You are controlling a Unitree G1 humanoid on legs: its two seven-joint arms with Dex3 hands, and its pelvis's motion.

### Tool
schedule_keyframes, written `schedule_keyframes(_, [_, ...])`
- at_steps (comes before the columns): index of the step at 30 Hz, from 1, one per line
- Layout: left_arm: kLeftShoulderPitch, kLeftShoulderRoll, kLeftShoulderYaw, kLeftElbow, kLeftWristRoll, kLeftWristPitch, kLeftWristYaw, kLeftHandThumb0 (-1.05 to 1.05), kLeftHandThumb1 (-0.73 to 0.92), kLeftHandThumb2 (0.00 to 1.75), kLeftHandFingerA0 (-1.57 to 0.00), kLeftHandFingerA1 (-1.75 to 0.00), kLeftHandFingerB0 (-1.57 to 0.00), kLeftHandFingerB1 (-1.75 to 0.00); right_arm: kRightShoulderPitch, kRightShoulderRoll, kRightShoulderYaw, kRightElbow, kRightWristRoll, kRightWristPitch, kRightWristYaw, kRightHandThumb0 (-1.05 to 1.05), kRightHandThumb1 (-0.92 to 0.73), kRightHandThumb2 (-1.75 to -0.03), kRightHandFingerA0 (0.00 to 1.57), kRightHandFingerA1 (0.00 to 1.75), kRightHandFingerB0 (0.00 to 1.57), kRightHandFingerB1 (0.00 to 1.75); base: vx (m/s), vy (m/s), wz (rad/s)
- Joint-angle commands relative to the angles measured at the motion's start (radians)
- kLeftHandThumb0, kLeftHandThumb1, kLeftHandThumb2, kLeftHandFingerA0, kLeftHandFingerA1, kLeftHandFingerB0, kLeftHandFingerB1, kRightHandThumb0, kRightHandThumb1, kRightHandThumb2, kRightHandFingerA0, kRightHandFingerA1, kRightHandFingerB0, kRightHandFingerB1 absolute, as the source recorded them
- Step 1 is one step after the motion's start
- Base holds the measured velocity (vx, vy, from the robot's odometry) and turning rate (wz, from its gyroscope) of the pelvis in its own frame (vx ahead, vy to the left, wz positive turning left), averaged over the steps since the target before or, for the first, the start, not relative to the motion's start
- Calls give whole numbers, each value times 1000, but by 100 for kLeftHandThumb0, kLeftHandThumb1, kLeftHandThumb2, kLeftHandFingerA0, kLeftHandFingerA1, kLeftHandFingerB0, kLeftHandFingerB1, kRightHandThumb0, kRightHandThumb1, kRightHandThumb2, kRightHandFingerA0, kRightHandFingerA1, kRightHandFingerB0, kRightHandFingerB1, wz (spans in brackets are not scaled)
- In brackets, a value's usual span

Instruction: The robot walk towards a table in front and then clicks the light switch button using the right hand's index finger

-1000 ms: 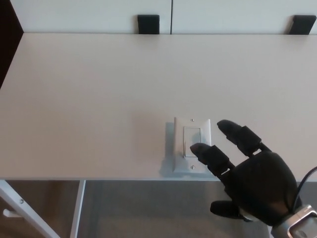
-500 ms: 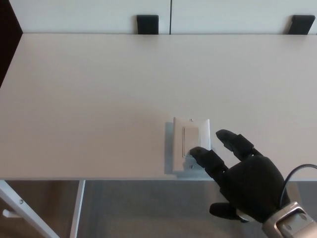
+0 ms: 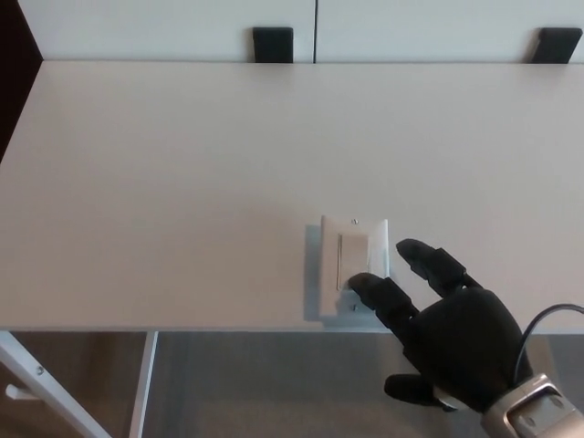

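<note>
A white light switch plate [image 3: 352, 265] with a rocker button lies flat near the front edge of the white table [image 3: 182, 182]. My black right hand [image 3: 447, 333] comes in from the lower right with its fingers spread apart, holding nothing. Its index finger [image 3: 376, 290] rests with its tip on the lower end of the rocker button. The second finger [image 3: 429, 262] points past the plate's right side, and the thumb [image 3: 411, 388] hangs below the table edge. My left hand does not show.
Two black brackets [image 3: 273, 44] [image 3: 557, 44] sit at the table's far edge against a white wall. A white table leg [image 3: 55, 388] and grey floor [image 3: 255, 383] show below the front edge.
My right hand lowered; its index fingertip stayed over the lower part of the rocker. In the last half second it barely moved.
</note>
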Motion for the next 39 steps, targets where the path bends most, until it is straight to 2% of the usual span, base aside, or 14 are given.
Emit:
schedule_keyframes(1, [1, 24, -2, -1, 13, 7, -12, -41, 67, 59, -39, -44, -33, -36, 25, -27, -15, -54, 1, 10, 9, -86, -79, -63, 0, 27, 9, 40, 0, 0, 0])
schedule_keyframes(3, [-4, 20, -1, -1, 12, 18, -7, -42, 66, 59, -39, -44, -33, -36, 49, -46, -54, -134, 39, -9, 7, -82, -60, -98, 0, 18, 10, 42, 0, 0, 0])
schedule_keyframes(6, [-9, 19, -3, -9, 14, 28, -2, -41, 66, 59, -39, -44, -34, -36, 85, -72, -119, -251, 107, -50, 4, -80, -59, -96, 0, 19, 9, 40, 0, 0, 0])
schedule_keyframes(7, [-9, 19, -3, -9, 14, 31, -1, -43, 67, 60, -39, -43, -34, -36, 103, -81, -138, -296, 126, -55, 25, -84, -79, -64, 0, 19, 7, 35, 0, 0, 0])
schedule_keyframes(11, [-19, 24, -4, 5, 19, 27, -1, -44, 67, 59, -40, -44, -35, -36, 228, -118, -232, -481, 219, -91, 55, -98, -70, -99, 0, 1, 10, 33, 0, 0, 0])
schedule_keyframes(12, [-15, 23, -3, 4, 17, 31, 0, -44, 66, 60, -40, -44, -35, -36, 281, -123, -258, -529, 257, -103, 55, -81, -76, -62, 0, 15, 8, 35, 0, 0, 0])
schedule_keyframes(16, [-9, 28, 2, 16, 12, 11, -9, -42, 66, 59, -39, -44, -33, -36, 492, -141, -349, -606, 361, -182, -6, -90, -65, -98, 0, 9, 8, 36, 0, 0, 0])
schedule_keyframes(17, [-8, 27, 0, 17, 16, 8, -6, -42, 66, 59, -40, -44, -33, -36, 542, -136, -365, -592, 382, -208, -36, -82, -75, -63, 0, 25, 13, 35, 0, 0, 0])
schedule_keyframes(20, [0, 20, -4, 22, 18, -1, -2, -41, 66, 59, -41, -44, -34, -36, 676, -115, -406, -540, 452, -258, -83, -87, -61, -96, 0, 12, 10, 38, 0, 0, 0])
schedule_keyframes(23, [7, 15, 3, 24, 10, -3, -2, -41, 66, 59, -40, -44, -35, -36, 740, -95, -428, -483, 487, -282, -87, -79, -73, -62, 0, 25, 10, 33, 0, 0, 0])
schedule_keyframes(24, [8, 16, 4, 23, 11, -2, 0, -41, 66, 59, -41, -44, -34, -36, 752, -86, -428, -432, 499, -291, -97, -79, -58, -93, 2, 25, 12, 41, 0, 0, 0])
schedule_keyframes(27, [5, 17, 4, 29, 13, -6, 3, -42, 66, 59, -41, -44, -35, -36, 765, -67, -429, -277, 521, -315, -116, -77, -58, -96, 0, 26, 9, 41, 0, 0, 0])
schedule_keyframes(38, [0, -9, -1, 36, 10, -19, 9, -41, 67, 59, -39, -43, -34, -36, 536, -10, -452, 347, 663, -365, -58, -82, -58, -94, 2, 38, 13, 46, 0, 0, 0])
schedule_keyframes(39, [-1, -14, 4, 32, 5, -8, 14, -39, 65, 59, -40, -44, -35, -37, 501, 0, -462, 422, 701, -360, -21, -82, -72, -61, 5, 43, 17, 33, 0, 0, 0])
